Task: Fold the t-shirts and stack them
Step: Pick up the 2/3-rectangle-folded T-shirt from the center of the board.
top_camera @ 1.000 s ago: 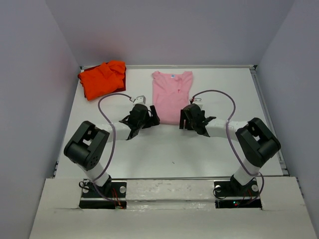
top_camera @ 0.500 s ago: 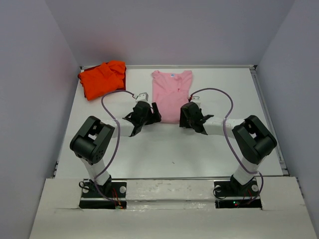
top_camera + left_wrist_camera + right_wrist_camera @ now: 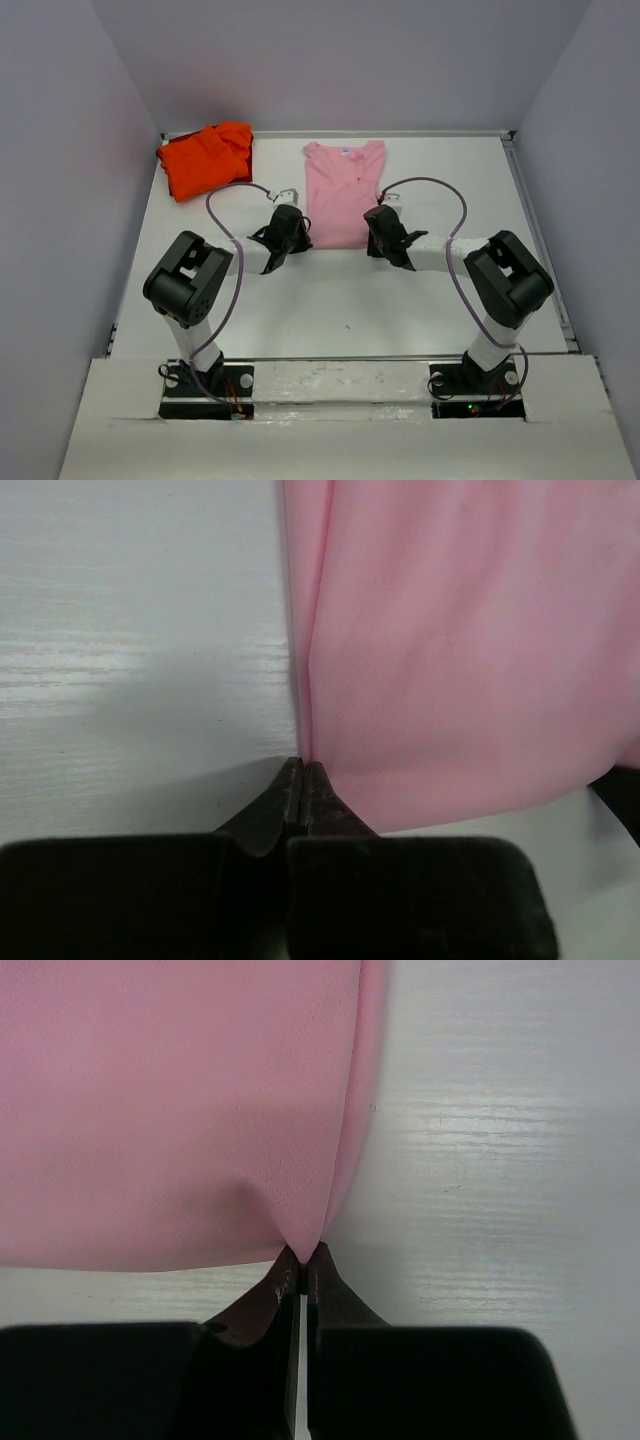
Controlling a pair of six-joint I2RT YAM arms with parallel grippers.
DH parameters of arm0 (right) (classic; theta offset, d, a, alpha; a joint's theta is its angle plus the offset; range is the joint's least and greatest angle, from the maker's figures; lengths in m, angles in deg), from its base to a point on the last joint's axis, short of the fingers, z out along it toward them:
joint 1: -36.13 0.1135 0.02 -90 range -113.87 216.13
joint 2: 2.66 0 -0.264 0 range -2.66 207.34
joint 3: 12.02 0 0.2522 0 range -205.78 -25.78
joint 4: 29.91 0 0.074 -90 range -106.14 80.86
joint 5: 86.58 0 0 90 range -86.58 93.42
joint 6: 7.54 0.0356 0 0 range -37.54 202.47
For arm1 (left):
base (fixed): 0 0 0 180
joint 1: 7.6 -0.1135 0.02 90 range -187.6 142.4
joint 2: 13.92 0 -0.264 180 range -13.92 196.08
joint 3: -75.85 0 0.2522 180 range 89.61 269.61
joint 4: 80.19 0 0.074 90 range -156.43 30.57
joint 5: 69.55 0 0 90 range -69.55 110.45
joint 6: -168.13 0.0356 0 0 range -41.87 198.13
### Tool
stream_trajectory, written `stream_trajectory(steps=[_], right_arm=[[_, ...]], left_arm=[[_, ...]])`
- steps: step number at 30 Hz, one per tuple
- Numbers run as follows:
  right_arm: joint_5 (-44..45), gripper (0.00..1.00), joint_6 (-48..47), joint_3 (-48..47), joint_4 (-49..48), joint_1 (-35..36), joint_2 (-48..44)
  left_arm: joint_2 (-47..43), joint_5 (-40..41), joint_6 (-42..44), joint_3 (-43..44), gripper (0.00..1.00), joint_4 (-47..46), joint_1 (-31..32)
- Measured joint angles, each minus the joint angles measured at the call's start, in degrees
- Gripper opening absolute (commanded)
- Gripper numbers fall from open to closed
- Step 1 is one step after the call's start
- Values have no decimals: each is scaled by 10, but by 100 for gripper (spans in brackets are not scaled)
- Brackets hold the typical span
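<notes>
1. The left jaws are clenched on the near-left hem corner of the pink t-shirt [image 3: 450,660]. The right jaws pinch its near-right corner, and the cloth puckers at their tips.
2. The shirt lies flat on the bench [image 3: 340,300] straight ahead of both jaws, its long axis running away towards the collar. Neither arm is nearer.
3. Far beyond the left jaws and out to their left, the orange-red t-shirt [image 3: 205,158] sits folded. How much cloth each pinch holds is hidden.
</notes>
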State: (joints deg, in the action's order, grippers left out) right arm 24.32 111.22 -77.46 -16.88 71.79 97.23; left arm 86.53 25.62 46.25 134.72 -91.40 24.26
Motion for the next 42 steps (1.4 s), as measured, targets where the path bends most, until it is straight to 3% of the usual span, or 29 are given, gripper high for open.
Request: stream_trajectory(steps=[7, 15, 16, 17, 19, 21, 25, 33, 39, 40, 42], right_arm=[[-13, 0, 3, 14, 3, 0, -14], [-53, 0, 17, 97, 34, 1, -107], [-53, 0, 17, 101, 36, 1, -111], [-53, 0, 19, 103, 36, 1, -112], [-53, 0, 20, 103, 36, 1, -112], [-53, 0, 20, 103, 36, 1, -112], [-53, 0, 22, 103, 36, 1, -112], [-53, 0, 21, 98, 45, 1, -112], [-50, 0, 19, 93, 53, 1, -112], [-49, 0, 19, 93, 54, 1, -112], [-48, 0, 19, 93, 55, 1, -112]], left_arm=[[-3, 3, -2, -10, 0, -9, 15], [-38, 25, -14, -52, 0, -10, 66], [-38, 27, -16, -52, 6, -10, 71], [-38, 29, -18, -52, 28, -10, 77], [-38, 31, -26, -52, 49, -10, 78], [-37, 31, -34, -51, 56, -18, 78], [-33, 30, -38, -47, 60, -27, 78], [-27, 22, -38, -34, 57, -17, 78], [-26, 16, -38, -33, 29, 1, 80], [-26, 14, -40, -33, 19, 3, 80], [-24, 12, -39, -32, 8, 3, 80]])
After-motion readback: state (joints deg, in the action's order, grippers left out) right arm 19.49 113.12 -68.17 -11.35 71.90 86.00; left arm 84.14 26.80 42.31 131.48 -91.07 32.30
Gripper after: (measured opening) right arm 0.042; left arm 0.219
